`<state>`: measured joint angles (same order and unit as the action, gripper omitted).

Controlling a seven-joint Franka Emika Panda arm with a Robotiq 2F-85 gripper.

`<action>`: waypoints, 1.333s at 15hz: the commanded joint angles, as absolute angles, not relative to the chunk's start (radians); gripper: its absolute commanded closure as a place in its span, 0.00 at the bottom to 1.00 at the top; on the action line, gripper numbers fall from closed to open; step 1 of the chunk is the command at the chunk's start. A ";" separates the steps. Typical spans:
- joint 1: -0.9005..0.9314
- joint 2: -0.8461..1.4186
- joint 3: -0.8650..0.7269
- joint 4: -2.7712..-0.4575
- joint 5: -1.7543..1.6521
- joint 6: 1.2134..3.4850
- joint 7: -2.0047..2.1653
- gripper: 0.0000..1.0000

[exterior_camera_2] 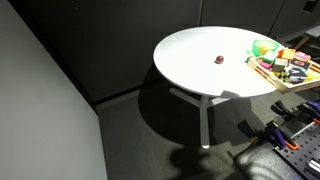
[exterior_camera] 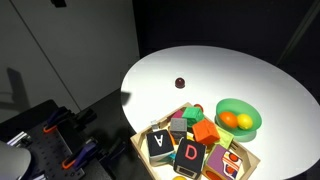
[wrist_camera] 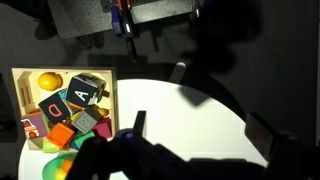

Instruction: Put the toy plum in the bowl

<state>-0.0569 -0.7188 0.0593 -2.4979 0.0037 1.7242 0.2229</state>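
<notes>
The toy plum (exterior_camera: 180, 83) is a tiny dark ball lying alone on the white round table (exterior_camera: 215, 62); it also shows in an exterior view (exterior_camera_2: 219, 59). The green bowl (exterior_camera: 238, 117) stands near the table edge with an orange ball and a yellow ball in it, and shows in an exterior view (exterior_camera_2: 265, 47) and at the wrist view's bottom left (wrist_camera: 58, 167). My gripper (wrist_camera: 200, 128) shows only in the wrist view, open and empty above bare table. The plum is out of the wrist view.
A wooden tray of letter blocks (exterior_camera: 139, 142) stands beside the bowl; it shows in an exterior view (exterior_camera_2: 268, 71) and in the wrist view (wrist_camera: 15, 92). Clamps and dark equipment (exterior_camera: 60, 140) stand beside the table. The surroundings are dark.
</notes>
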 commanded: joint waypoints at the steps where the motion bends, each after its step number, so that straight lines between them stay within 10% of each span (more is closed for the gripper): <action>1: -0.066 -0.658 0.037 -2.425 0.019 1.739 0.225 0.00; 20: -0.090 -0.285 -0.080 -2.178 -0.105 1.939 -0.008 0.00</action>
